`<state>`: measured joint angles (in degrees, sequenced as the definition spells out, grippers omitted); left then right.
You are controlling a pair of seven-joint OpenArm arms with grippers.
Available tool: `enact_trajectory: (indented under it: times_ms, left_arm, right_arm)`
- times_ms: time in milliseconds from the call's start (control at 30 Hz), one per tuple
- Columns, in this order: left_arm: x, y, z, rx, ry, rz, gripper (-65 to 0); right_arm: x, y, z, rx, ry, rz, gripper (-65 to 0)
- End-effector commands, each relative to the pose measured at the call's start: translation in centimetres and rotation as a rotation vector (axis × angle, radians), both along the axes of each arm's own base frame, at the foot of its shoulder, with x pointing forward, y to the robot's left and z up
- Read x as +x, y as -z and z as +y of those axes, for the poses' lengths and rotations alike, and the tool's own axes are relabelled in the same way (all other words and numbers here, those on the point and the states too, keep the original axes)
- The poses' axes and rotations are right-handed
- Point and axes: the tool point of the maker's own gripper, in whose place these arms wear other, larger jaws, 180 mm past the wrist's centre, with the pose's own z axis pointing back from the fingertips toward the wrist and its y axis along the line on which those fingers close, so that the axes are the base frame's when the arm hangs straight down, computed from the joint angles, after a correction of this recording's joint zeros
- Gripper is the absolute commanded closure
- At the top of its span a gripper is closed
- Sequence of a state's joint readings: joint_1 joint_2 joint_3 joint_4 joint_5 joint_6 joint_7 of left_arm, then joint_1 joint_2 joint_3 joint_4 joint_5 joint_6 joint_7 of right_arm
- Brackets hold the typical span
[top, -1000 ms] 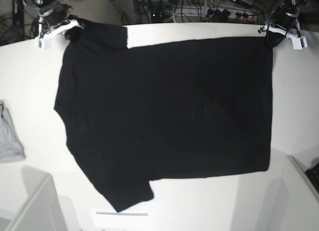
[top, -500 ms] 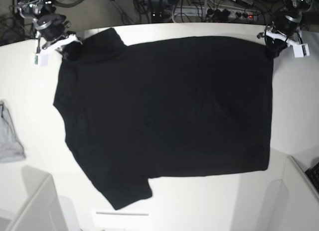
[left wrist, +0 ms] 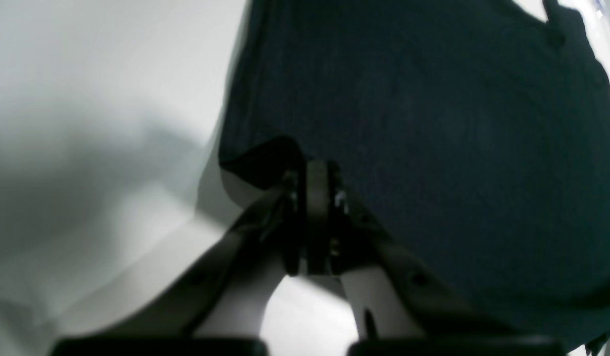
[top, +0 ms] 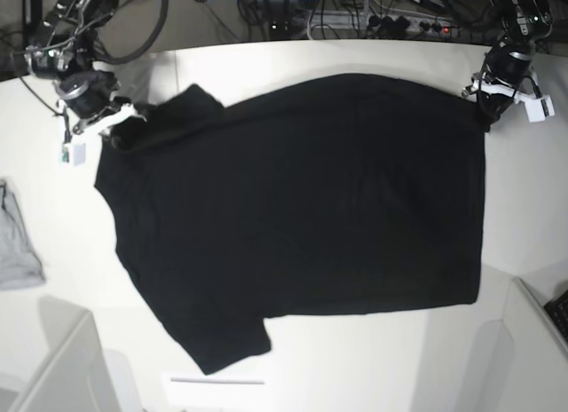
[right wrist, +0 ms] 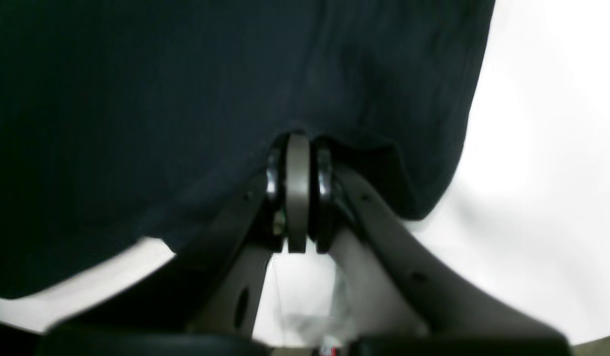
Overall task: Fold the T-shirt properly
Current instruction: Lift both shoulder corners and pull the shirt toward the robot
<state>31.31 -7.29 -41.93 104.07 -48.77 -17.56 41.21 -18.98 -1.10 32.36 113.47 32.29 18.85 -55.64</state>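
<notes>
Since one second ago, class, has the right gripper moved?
Yes. The right gripper, shut on the T-shirt, has moved away from the table's far edge, toward the near side.

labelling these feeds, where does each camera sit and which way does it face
base: overhead, looking down at the T-shirt spread on the white table; both arms at its far corners.
left wrist: behind the left hand, facing the shirt corner it pinches.
right wrist: behind the right hand, facing its shut grip on cloth.
All three share the T-shirt and table.
</notes>
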Motion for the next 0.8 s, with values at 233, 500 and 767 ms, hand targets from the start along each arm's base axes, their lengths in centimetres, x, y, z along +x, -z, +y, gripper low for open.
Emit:
enact_trajectory:
  times_ms: [233,500,767]
  left_arm:
    - [1.0,-0.6,1.3,0.008,-0.025,-0.040,0.0]
    - [1.5,-0.5,1.6,0.006,-0.035,-0.047,0.0]
    - [2.2,-0.5,2.8,-0.014,-0.133,-0.042,0.0]
  right_arm:
    - [2.7,-0.3,-0.2,0.026,0.001,-0.031,0.0]
    - [5.4,-0.6,3.0,0.065,-0.091,-0.061,0.0]
    - [7.3,0.1,3.6,0.118,-0.065,-0.042,0.0]
